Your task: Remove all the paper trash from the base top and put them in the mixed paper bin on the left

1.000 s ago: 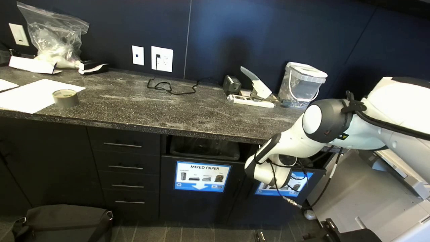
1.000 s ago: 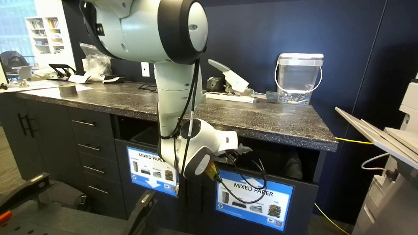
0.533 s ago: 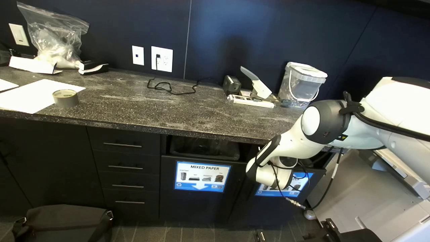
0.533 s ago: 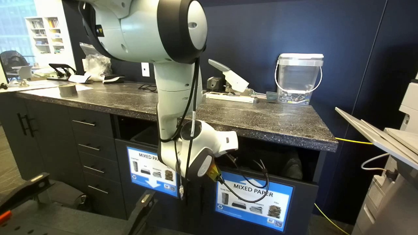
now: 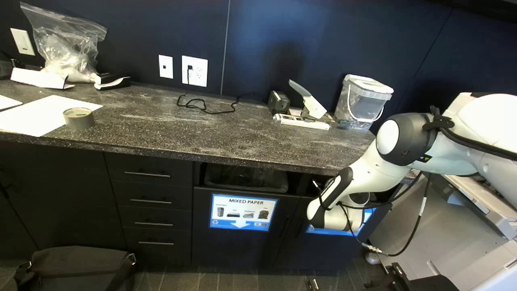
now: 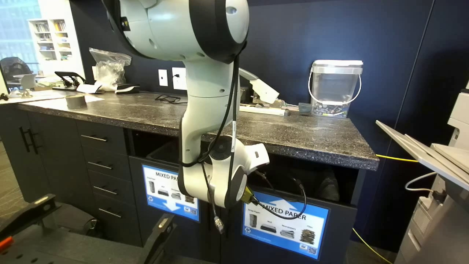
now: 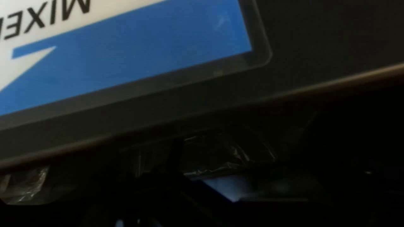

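tool (image 7: 170, 183) | jaw spread: too dark to tell | hold, contact: unclear

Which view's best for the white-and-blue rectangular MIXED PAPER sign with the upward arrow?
Best in an exterior view: the sign sits nearly whole, title readable, only slightly covered. In an exterior view with the white robot arm in front, mainly blue edges show. Wrist view: just one cropped corner, upside down.

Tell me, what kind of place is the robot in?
Probably an office's copy or supply corner. MIXED PAPER signs hang below the dark countertop, what looks like a big stapler sits on top, and what looks like a copier or printer stands nearby.
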Available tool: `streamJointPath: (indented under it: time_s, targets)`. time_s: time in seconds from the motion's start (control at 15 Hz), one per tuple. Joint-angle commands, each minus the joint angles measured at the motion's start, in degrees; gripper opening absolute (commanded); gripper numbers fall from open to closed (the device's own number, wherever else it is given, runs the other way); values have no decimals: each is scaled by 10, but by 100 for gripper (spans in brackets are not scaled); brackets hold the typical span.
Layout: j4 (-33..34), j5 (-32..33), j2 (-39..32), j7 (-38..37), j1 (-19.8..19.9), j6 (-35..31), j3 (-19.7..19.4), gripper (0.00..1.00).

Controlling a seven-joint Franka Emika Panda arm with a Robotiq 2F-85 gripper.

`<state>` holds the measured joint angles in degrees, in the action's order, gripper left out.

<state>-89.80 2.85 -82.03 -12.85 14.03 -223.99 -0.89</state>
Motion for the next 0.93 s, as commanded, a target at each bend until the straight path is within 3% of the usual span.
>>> streamJointPath:
  time_s: [0.0, 0.33, 0.53, 0.6, 0.73, 0.87]
  targets:
    - [-52, 98, 83, 24, 11, 35, 3, 100]
    - [-141, 235, 172, 37, 51, 133, 21, 100]
    - [-201, 319, 235, 60, 105, 242, 68, 100]
    - [-218, 370, 258, 32, 115, 284, 73, 100]
    - [-258, 432, 303, 51, 167, 379, 132, 100]
    - [-291, 451, 351, 63, 208, 433, 180, 100]
